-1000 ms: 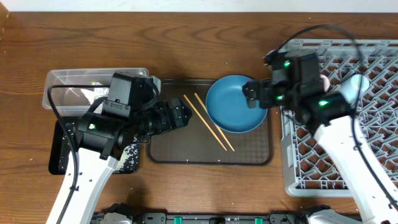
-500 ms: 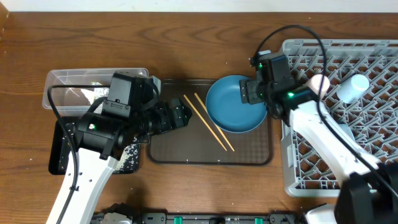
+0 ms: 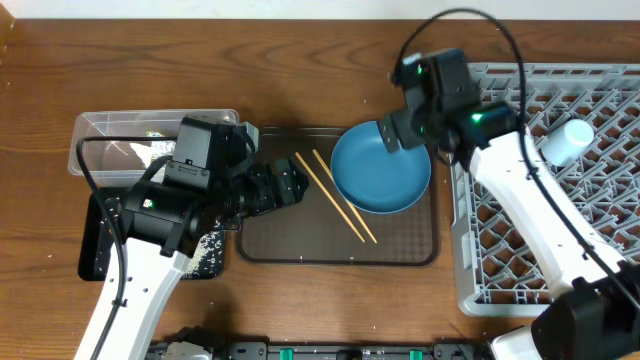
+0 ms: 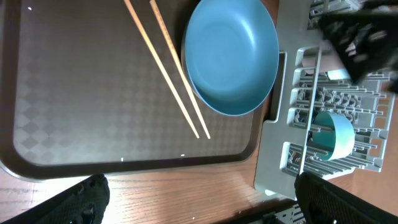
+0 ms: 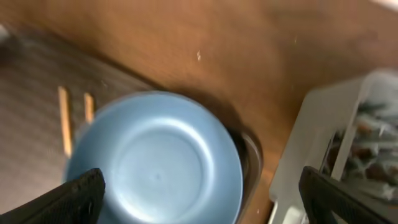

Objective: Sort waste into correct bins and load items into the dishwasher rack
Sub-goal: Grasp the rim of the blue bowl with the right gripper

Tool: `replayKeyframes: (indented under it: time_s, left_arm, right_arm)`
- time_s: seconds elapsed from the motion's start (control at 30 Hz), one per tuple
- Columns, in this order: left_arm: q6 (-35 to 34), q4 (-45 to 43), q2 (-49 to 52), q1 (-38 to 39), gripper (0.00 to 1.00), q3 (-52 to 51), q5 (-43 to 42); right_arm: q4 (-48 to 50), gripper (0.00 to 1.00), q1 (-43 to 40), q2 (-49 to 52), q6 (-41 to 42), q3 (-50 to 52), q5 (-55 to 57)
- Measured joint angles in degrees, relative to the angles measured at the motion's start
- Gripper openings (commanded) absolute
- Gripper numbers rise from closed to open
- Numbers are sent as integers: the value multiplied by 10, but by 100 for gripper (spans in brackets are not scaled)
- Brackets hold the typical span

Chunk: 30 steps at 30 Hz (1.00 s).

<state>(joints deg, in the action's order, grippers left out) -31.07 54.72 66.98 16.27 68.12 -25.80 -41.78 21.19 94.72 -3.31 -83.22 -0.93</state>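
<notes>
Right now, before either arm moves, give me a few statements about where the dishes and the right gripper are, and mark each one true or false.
1. The blue plate lies on the dark brown serving tray. True.
2. The two wooden chopsticks are loaded in the dishwasher rack. False: they lie on the serving tray, beside the plate.
3. The right gripper is shut on the plate. False: its jaws stand open above the plate's rim and hold nothing.
4. A light blue cup sits in the rack. True.
</notes>
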Motion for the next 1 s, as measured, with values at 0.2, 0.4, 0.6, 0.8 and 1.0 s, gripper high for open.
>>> replayKeyframes:
  time_s: [0.2, 0.4, 0.6, 0.8, 1.0]
  left_arm:
    - [0, 0, 0, 0, 98, 0, 0]
    - [0, 0, 0, 0, 98, 0, 0]
    - [0, 0, 0, 0, 98, 0, 0]
    - [0, 0, 0, 0, 98, 0, 0]
    - [0, 0, 0, 0, 98, 0, 0]
  right_arm:
    - [-9, 95, 0, -6, -2, -14, -25]
    - [-47, 71, -8, 29, -19, -15, -35]
    - [-38, 57, -28, 109, -22, -15, -31]
    - [-22, 51, -32, 138, -22, -15, 1]
    - [-21, 51, -32, 174, -22, -15, 26]
